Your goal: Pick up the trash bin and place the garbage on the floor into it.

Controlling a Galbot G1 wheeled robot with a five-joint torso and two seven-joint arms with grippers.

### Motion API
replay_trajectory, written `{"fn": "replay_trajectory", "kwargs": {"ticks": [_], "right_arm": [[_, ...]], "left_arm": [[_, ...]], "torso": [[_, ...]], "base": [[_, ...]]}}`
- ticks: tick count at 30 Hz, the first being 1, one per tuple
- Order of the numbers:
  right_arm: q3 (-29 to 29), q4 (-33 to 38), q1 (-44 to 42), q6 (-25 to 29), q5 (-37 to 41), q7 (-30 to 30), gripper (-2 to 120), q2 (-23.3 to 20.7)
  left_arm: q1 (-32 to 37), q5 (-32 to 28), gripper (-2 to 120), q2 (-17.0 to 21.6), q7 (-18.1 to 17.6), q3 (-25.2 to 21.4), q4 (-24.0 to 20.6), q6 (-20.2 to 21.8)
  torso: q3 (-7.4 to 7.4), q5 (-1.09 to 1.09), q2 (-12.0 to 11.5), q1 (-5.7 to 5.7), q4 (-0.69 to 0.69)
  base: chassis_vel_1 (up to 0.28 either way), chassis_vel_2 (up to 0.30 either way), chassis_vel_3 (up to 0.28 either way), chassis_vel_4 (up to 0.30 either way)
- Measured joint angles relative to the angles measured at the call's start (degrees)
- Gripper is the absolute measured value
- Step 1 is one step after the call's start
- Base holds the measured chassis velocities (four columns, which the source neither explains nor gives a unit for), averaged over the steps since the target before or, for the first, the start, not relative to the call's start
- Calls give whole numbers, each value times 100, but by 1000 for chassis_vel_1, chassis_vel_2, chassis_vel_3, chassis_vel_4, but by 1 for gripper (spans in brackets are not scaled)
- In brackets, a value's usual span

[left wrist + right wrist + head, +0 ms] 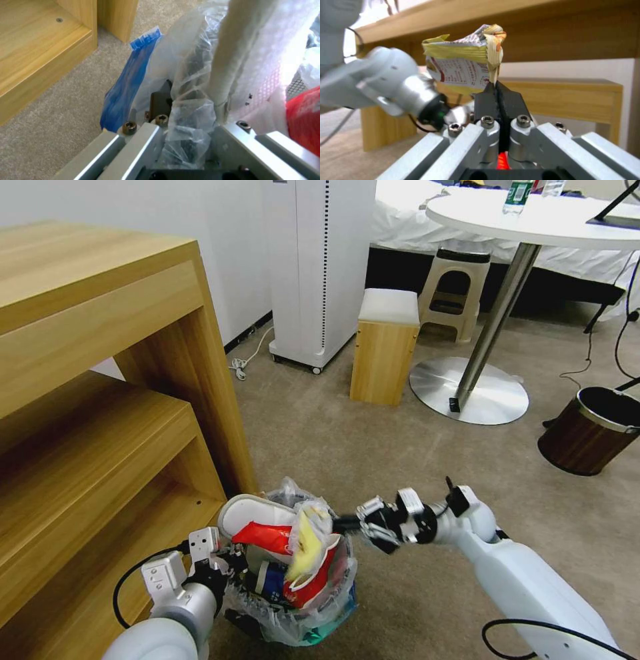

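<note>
We find the left gripper (186,130) clenched on the rim of the small round bag-lined trash bin (300,607), held above the beige carpet floor (400,460). The right wrist view reveals the right gripper (496,90) pinching a crumpled yellow snack wrapper (463,65) over it.

wooden shelf unit (100,380), beige carpet (373,460), round table (533,220)

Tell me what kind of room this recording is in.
Probably a hotel-style bedroom: a bed with white bedding at the back, a round white table, a wooden shelf unit and beige carpet.
</note>
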Motion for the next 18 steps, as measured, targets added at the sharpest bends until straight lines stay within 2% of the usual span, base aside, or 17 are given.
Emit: {"fn": "replay_trajectory", "kwargs": {"ticks": [5, 8, 11, 12, 15, 16, 18], "right_arm": [[-179, -223, 372, -44, -346, 12, 0, 63], [-229, -275, 456, -54, -444, -69, 7, 73], [-287, -291, 495, -56, -511, -62, 22, 79], [-287, -291, 495, -56, -511, -62, 22, 79], [-262, -290, 479, -59, -609, -40, 37, 57], [-262, -290, 479, -59, -609, -40, 37, 57], [-195, -290, 448, -56, -635, -16, 45, 32]], "left_arm": [[58, 0, 1, 20, 1, -33, -83, 0], [73, 0, 1, 22, 2, -35, -102, 0], [79, 0, 1, 24, 2, -39, -117, 0], [79, 0, 1, 24, 2, -39, -117, 0], [80, -1, 1, 24, 2, -39, -117, 0], [80, -1, 1, 24, 2, -39, -117, 0], [77, -3, 1, 24, 2, -39, -117, 0]], "torso": [[0, 0, 0, 0, 0], [0, 0, 0, 0, 0], [0, 1, 0, 0, 0], [0, 1, 0, 0, 0], [0, 1, 0, 0, 0], [0, 1, 0, 0, 0], [0, 1, 0, 0, 0]], "base": [[0, 0, 0, 0], [0, 0, 0, 0], [0, 0, 0, 0], [0, 0, 0, 0], [0, 0, 0, 0], [0, 0, 0, 0], [0, 0, 0, 0]]}}
